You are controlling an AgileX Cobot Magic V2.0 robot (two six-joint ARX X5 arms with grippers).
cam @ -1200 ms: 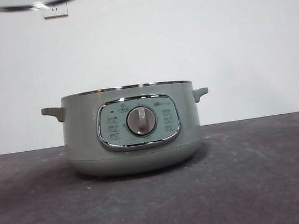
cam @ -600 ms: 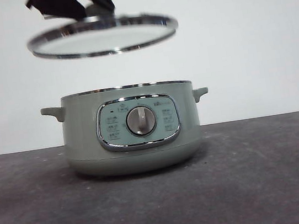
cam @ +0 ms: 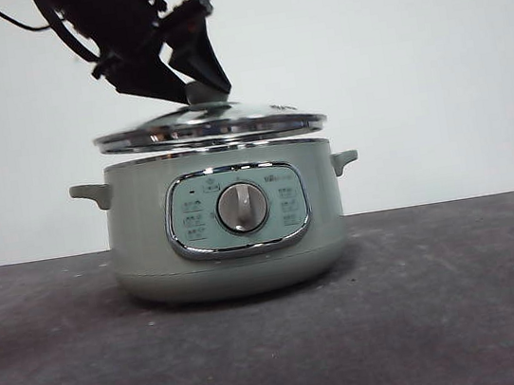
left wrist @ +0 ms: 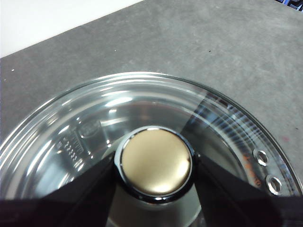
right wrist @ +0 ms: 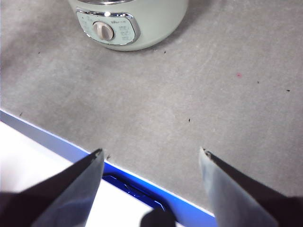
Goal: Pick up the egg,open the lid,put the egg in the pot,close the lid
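Glass lid lowered since a second ago, now just above the pot rim | left gripper pinching its knob | right gripper spread, well apart from pot | egg unseen, presumably inside | closing nearly done

Left gripper fingers closed (clamped on a knob), right gripper fingers spread, empty

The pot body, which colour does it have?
Pale sage green; the pot shows it best in the front view.
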